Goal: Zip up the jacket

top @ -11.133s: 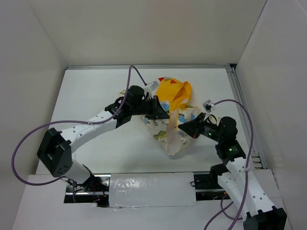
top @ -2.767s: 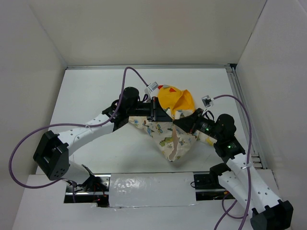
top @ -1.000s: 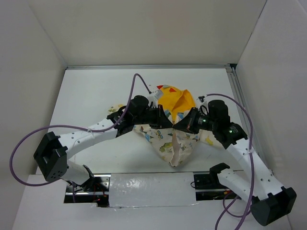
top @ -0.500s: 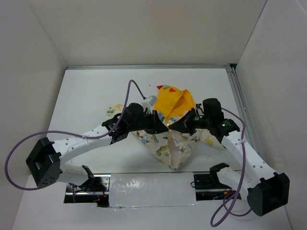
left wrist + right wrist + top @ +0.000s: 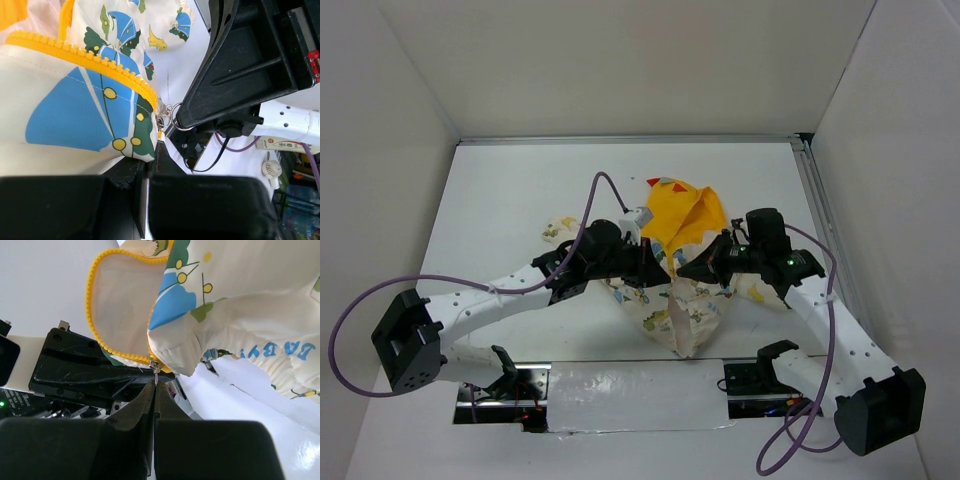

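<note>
The jacket (image 5: 672,300) is bunched at mid table, cream with cartoon prints, its yellow hood (image 5: 682,212) toward the back. My left gripper (image 5: 655,268) and right gripper (image 5: 692,268) meet at its front opening. In the left wrist view my left gripper (image 5: 152,150) is shut on the jacket's corner (image 5: 135,142) at the end of the yellow zipper teeth (image 5: 90,62), next to the slider ring (image 5: 172,114). In the right wrist view my right gripper (image 5: 154,385) is shut on the small metal zipper pull (image 5: 155,370) below the yellow zipper edge (image 5: 107,347).
White walls close in the table on the left, back and right. A metal rail (image 5: 820,220) runs along the right side. A sleeve (image 5: 560,228) of the jacket lies to the left. Purple cables loop above both arms.
Over the last second my left gripper has moved a little toward the near edge, both still together at the zipper. The jacket's lower part hangs lower and nearer.
</note>
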